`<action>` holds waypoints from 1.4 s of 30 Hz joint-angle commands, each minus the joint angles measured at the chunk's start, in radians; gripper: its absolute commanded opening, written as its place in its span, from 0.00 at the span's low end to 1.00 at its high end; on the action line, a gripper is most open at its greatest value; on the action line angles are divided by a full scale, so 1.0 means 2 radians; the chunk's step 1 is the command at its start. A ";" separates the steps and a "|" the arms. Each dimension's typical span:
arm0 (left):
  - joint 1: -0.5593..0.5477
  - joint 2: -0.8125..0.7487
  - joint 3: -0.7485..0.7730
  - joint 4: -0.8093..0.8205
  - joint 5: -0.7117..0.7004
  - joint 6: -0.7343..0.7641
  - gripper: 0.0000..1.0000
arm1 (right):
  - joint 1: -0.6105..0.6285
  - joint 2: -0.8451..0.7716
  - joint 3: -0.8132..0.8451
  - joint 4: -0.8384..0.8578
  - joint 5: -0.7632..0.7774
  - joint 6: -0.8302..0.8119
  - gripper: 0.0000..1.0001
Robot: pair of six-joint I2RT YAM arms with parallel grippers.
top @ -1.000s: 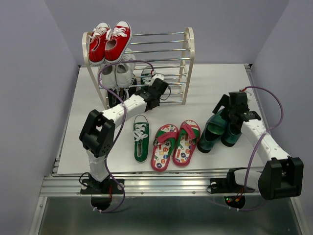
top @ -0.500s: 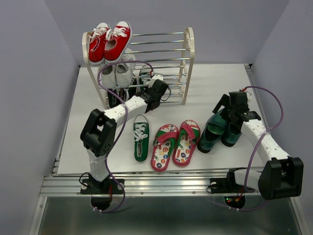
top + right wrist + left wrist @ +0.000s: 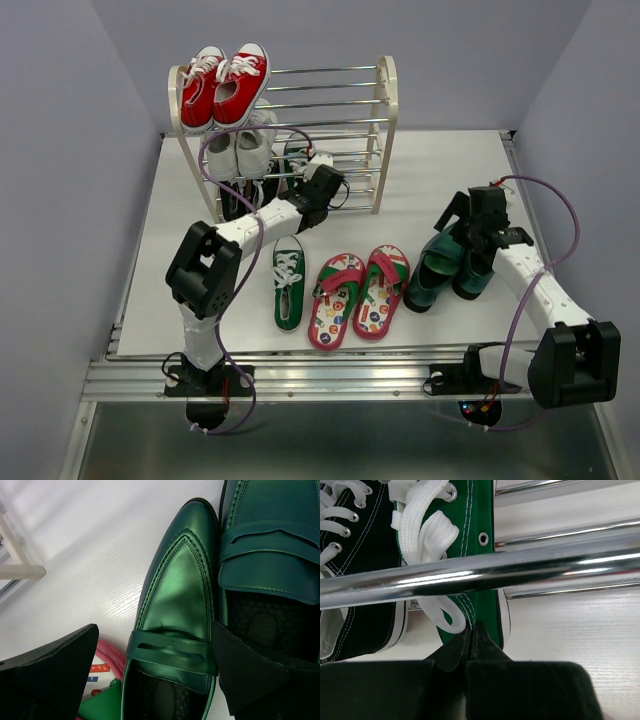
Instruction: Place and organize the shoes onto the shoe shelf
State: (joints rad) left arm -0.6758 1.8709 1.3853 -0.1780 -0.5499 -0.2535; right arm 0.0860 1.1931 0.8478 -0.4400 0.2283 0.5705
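white bench (image 3: 440,160) carries the shoe shelf (image 3: 385,100). one of the glossy green heels (image 3: 175,595) lies between the wide-open fingers of the right tool (image 3: 155,626), its mate just outside. flip-flops (image 3: 358,295) and a lone sneaker (image 3: 288,285) lie well behind the left tool (image 3: 471,640), which is closed on the heel canvas of the green sneaker (image 3: 475,530) ahead of it, under a chrome rod (image 3: 520,565). risk: the thin pinch slips, or laces snag the rod and tip the shoe.
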 commanded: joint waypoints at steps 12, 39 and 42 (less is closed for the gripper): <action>0.009 -0.008 0.004 0.047 -0.035 -0.012 0.34 | -0.001 -0.024 -0.005 0.022 -0.008 -0.009 1.00; -0.122 -0.237 -0.098 -0.193 0.006 -0.208 0.99 | -0.001 -0.081 -0.034 0.021 -0.049 -0.015 1.00; -0.130 -0.296 -0.146 -0.222 0.040 -0.257 0.99 | -0.001 -0.076 -0.034 0.021 -0.054 -0.015 1.00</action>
State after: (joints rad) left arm -0.9279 1.4139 1.1694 -0.4950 -0.5156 -0.6044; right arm 0.0860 1.0462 0.7837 -0.4339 0.1413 0.5541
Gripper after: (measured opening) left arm 0.986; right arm 0.996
